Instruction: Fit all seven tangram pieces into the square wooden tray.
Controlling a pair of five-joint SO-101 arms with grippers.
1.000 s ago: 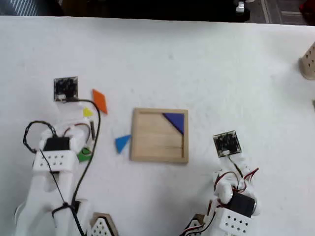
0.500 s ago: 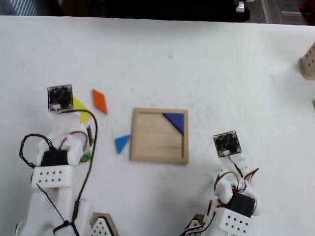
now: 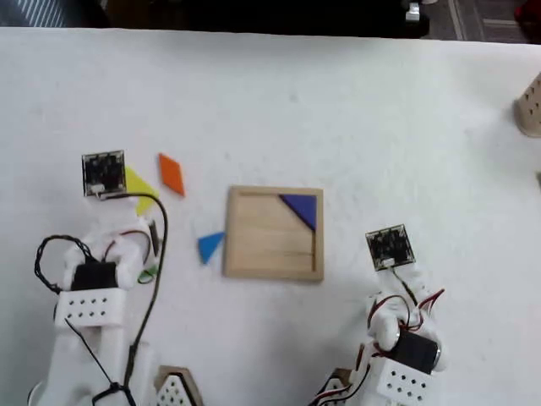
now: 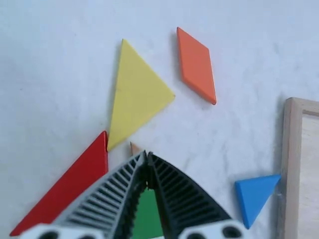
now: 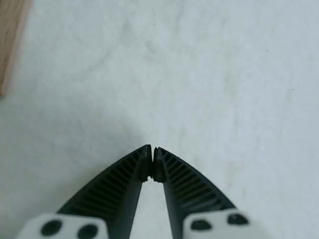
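A dark blue triangle is seated in the far right corner of the tray. The left gripper is held closed over the green piece left of the tray, likely to line up a pick. The right gripper is parked closed on the right, clear of the work.

The left gripper has its black ribbed fingertips touching, with a green flat piece visible in the gap behind them. Near the tips lie a yellow triangular piece and a red triangular piece, corners almost meeting, with an orange parallelogram piece beyond. A small blue triangular piece lies just beside the wall of the square wooden tray.
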